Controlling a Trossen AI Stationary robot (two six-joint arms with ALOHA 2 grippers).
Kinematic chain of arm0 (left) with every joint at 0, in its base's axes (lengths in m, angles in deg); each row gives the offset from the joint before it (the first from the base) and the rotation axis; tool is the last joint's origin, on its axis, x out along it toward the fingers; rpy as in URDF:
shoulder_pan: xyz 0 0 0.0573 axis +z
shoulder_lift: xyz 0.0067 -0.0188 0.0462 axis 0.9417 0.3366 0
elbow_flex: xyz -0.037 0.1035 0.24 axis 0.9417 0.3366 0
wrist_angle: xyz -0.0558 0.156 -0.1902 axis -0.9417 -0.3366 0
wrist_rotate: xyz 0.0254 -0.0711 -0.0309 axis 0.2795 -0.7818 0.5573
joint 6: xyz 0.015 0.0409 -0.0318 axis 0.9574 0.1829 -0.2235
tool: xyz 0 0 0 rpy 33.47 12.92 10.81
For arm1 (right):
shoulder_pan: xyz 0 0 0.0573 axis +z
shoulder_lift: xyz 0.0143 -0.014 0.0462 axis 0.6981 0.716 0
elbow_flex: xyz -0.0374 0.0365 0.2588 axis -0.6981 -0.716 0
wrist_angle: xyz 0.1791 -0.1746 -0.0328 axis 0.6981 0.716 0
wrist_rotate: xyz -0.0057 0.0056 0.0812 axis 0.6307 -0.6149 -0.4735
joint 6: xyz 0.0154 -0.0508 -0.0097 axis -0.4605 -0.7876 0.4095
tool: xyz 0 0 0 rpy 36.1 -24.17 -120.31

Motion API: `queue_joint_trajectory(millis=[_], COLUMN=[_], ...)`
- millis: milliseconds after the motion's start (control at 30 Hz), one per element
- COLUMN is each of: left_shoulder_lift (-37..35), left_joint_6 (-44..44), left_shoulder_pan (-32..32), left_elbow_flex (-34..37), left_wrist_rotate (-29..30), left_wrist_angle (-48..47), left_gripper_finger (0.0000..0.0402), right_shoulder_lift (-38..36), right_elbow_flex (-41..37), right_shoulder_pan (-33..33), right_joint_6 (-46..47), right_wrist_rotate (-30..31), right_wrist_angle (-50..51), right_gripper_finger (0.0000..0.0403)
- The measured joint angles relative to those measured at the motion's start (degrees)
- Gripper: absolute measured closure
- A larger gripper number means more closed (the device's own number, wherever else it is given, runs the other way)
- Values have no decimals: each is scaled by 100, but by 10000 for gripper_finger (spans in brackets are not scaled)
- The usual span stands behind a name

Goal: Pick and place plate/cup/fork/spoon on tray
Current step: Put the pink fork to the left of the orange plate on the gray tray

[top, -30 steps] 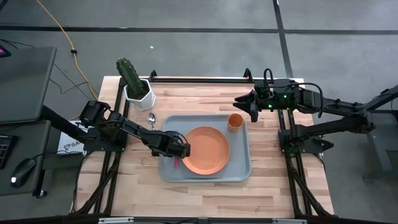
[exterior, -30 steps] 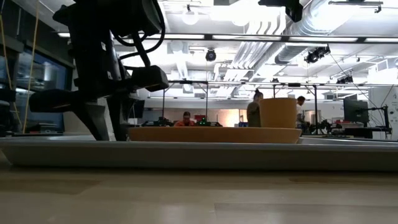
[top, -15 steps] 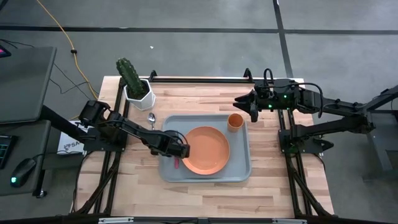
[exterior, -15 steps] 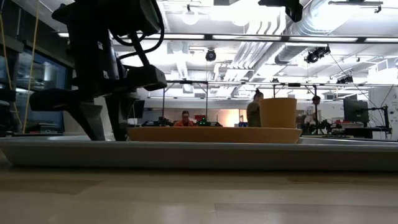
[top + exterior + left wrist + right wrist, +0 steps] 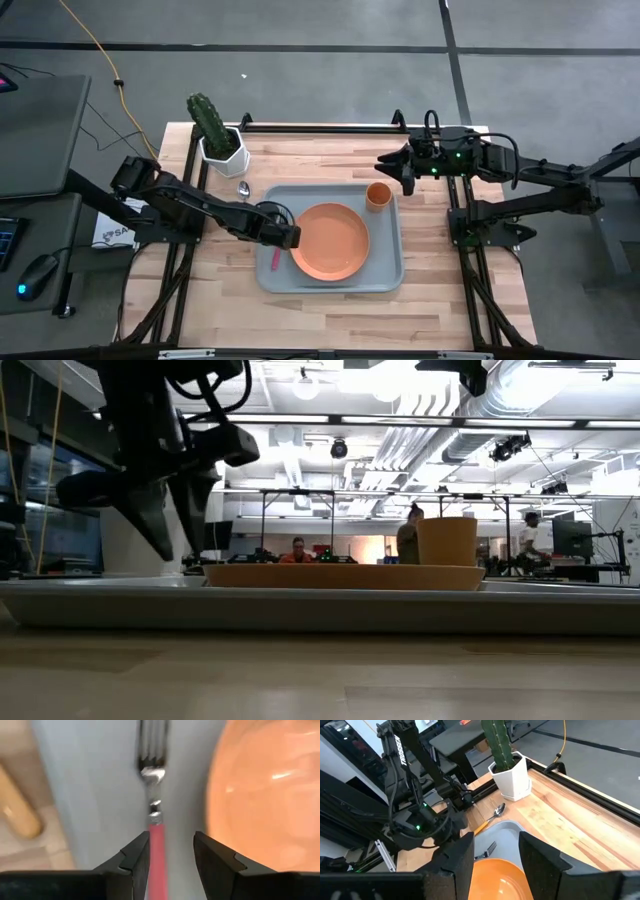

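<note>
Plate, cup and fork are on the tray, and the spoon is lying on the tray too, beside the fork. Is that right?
Not quite. The plate, cup and fork are on the tray, but the spoon lies on the wooden table beyond the tray's far left corner, near the cactus pot. The high view shows it.

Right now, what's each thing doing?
plate: lying flat in the tray.
cup: upright in the tray's corner.
fork: lying in the tray beside the plate, ungripped.
spoon: on the table, outside the tray.
left end effector: open, above the fork.
right end effector: open, waiting.
</note>
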Motion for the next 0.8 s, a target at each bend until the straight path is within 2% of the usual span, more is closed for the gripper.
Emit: queue_joint_trajectory(millis=[167, 267, 467, 667, 800], left_shoulder_lift=[-98, -93, 106, 375, 409], left_joint_6=[418, 894, 1390, 1331, 1089], left_shoulder_pan=[4, 4, -36, -344, -557], left_elbow_flex=[0, 0, 2, 4, 0], left_wrist_rotate=[20, -159, -516, -768, -736], left_wrist_angle=[-298, -381, -259, -124, -200], left_gripper_finger=[267, 284, 387, 399, 400], right_shoulder_lift=[2, 2, 1, 2, 2], right_elbow_flex=[0, 0, 0, 0, 0], right_shoulder_pan=[-2, 0, -1, 0, -2], right_joint_6=[1, 2, 2, 44, 44], right_wrist_rotate=[-1, 0, 2, 2, 2], right_wrist_angle=[-2, -2, -9, 2, -11], right_gripper_finger=[256, 256, 256, 256, 256])
